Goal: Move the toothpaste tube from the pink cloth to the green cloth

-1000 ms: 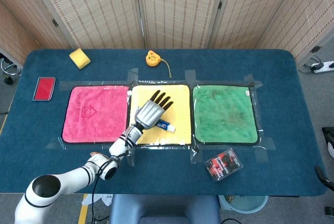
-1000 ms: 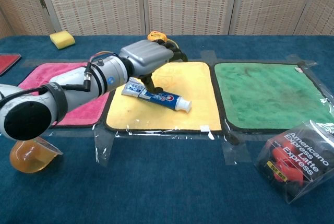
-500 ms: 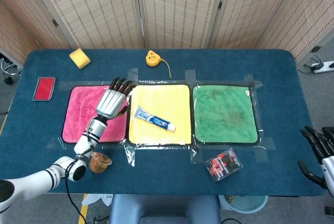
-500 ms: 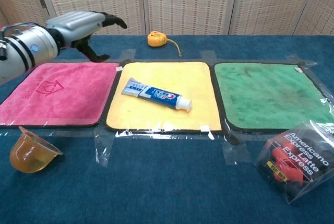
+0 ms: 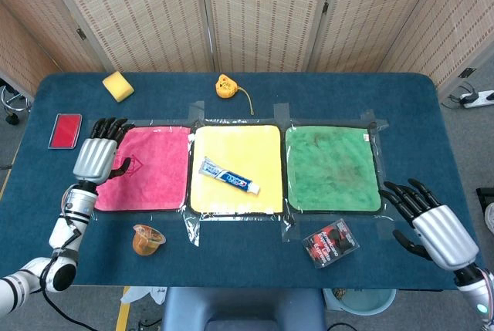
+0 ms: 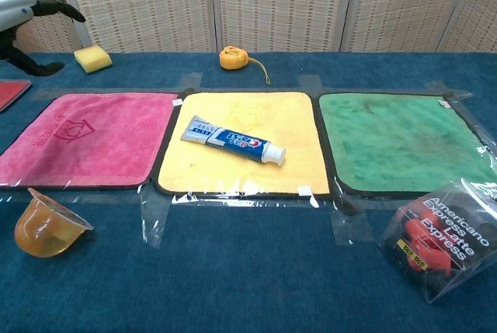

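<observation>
While lying flat on the yellow square cloth (image 5: pixel 236 169), between the pink terry cloth (image 5: pixel 143 167) and the green terry cloth (image 5: pixel 333 167), the white and blue toothpaste tube (image 5: pixel 228 176) touches neither hand. Points its cap toward the green cloth and its crimped end toward the pink one.

Over the outer edge of the pink cloth, the left hand (image 5: pixel 98 158): silver back up, dark fingers (image 5: pixel 108 126) spread, holding nothing. Only partly seen in the chest view, at the upper left corner (image 6: pixel 23 12). Beyond its fingertips on the blue felt worktop (image 5: pixel 247 254), a yellow sponge block (image 5: pixel 118 86); just outside it, a flat red case (image 5: pixel 65 130); nearer the robot, a small orange translucent cup (image 5: pixel 147 239).

Past the near right corner of the green cloth, the right hand (image 5: pixel 431 224): likewise spread and empty, well apart from the tube, out of the chest view. Just inward of it, a clear plastic packet with a red and black label (image 5: pixel 330 242). At the far side, between the two hands, an orange tape measure (image 5: pixel 225 86) with its tail trailing toward the yellow cloth.
</observation>
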